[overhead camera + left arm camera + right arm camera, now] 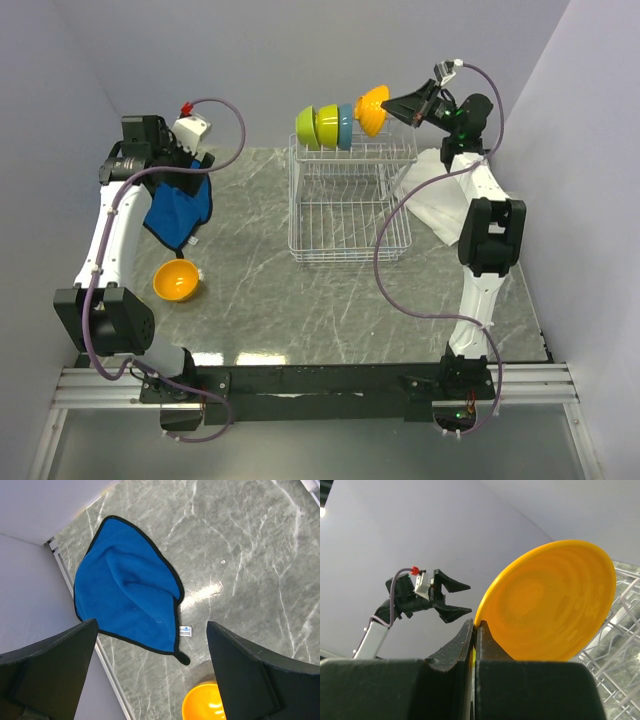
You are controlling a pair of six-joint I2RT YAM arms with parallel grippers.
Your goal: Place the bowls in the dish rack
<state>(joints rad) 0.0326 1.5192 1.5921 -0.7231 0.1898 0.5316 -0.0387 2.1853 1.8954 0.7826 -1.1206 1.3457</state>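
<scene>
The white wire dish rack (345,215) stands at the middle back of the table. Two lime green bowls (316,126) and a light blue bowl (345,127) stand on edge in its raised slots. My right gripper (392,104) is shut on the rim of an orange bowl (371,110), held on edge in the air just right of the blue one; the right wrist view shows this bowl (550,600) pinched at the fingertips (470,630). A second orange bowl (176,280) sits on the table at the left. My left gripper (190,165) hangs open above a blue cloth (180,215), holding nothing.
In the left wrist view the blue cloth (130,595) lies by the table's left edge, with the orange bowl (202,702) just beyond its corner. A white cloth (430,205) lies right of the rack, under the right arm. Rack wires (620,630) show beneath the held bowl.
</scene>
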